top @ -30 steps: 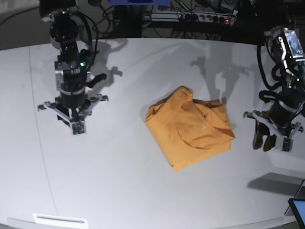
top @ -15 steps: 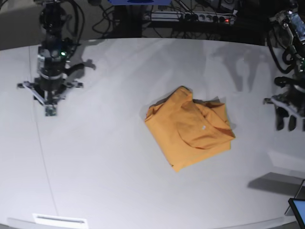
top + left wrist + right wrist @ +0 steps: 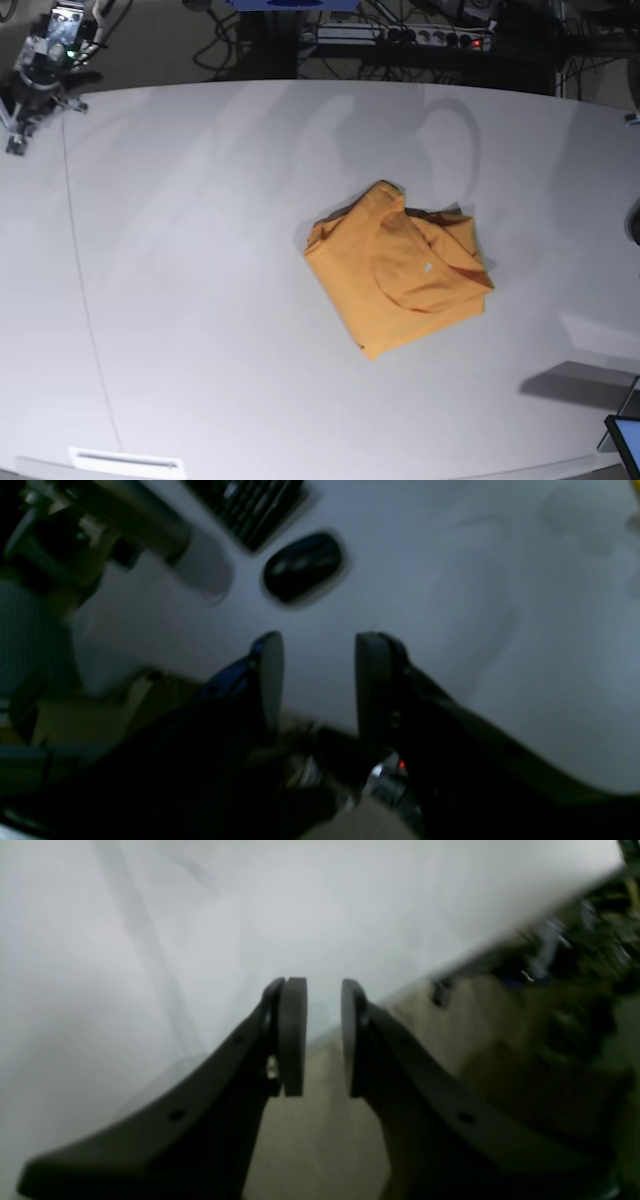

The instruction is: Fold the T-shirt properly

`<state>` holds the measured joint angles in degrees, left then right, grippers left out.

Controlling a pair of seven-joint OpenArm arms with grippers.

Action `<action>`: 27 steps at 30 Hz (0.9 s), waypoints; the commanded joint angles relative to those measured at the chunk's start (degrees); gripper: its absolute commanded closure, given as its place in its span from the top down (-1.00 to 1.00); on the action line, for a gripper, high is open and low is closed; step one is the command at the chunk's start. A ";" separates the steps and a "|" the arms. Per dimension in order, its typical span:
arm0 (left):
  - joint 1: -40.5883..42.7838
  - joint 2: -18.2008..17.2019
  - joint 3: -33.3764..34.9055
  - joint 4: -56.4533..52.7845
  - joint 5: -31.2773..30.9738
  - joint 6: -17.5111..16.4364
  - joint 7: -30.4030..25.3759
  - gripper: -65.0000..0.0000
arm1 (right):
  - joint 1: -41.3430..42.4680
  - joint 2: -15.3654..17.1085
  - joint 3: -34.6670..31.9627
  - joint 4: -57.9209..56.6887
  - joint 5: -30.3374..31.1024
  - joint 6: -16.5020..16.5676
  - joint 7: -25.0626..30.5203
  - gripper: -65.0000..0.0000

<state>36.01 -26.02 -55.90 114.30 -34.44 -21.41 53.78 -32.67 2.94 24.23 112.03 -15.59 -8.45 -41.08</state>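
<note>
**Finally, we found the shirt folded and both arms off at the edges**

Near the centre of the white table (image 3: 200, 300), a little toward three o'clock, we saw the T-shirt (image 3: 400, 270) lying in a compact folded bundle, its tiny white neck tag facing up. Nothing touched it. At about ten o'clock, in the far corner, we made out the right gripper (image 3: 324, 1037) with its jaws narrowly parted and nothing between them, hanging over the table's rim. The left gripper (image 3: 320, 685) we saw only from its wrist camera: jaws moderately apart and empty, above bare tabletop, with a dark computer mouse (image 3: 302, 566) and a keyboard (image 3: 255, 505) beyond.
</note>
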 commanded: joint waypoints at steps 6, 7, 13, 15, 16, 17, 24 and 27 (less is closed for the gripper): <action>10.10 2.59 -4.98 0.73 0.37 0.00 -0.90 -0.27 | -8.70 -3.25 6.41 1.07 -0.71 -0.39 1.21 -0.64; 11.24 3.30 -4.98 0.73 0.37 0.00 -0.90 -0.27 | -9.75 -3.95 7.46 1.07 -0.71 -0.39 1.21 -0.64; 15.55 5.76 -3.40 0.38 0.55 0.00 -0.72 -0.27 | -15.73 -6.59 8.52 -1.04 -0.71 -0.39 1.12 -0.64; 16.96 6.64 -0.67 0.38 3.18 0.00 -0.64 -0.27 | -16.52 -6.68 6.67 -3.59 -0.71 -0.39 1.12 -0.64; 17.40 7.16 1.88 0.29 5.82 0.00 -0.64 -0.28 | -16.52 -6.59 4.91 -5.96 -0.71 -0.39 1.12 -0.64; 17.84 7.69 4.43 0.20 8.55 0.09 -0.64 -0.28 | -16.52 -6.32 3.16 -8.77 -0.71 -0.39 1.12 -0.64; 16.69 13.84 24.56 -7.00 32.55 0.09 -1.25 -0.28 | -12.92 -3.25 -14.87 -34.27 -0.45 -0.39 5.96 -0.64; 13.27 14.20 32.56 -18.87 36.06 0.35 -4.59 -0.28 | -8.43 -3.07 -20.40 -48.16 -0.45 -0.39 11.67 -0.64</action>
<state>48.64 -11.09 -22.90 94.87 1.15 -21.26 48.47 -40.45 -0.32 3.57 62.96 -15.79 -8.34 -28.64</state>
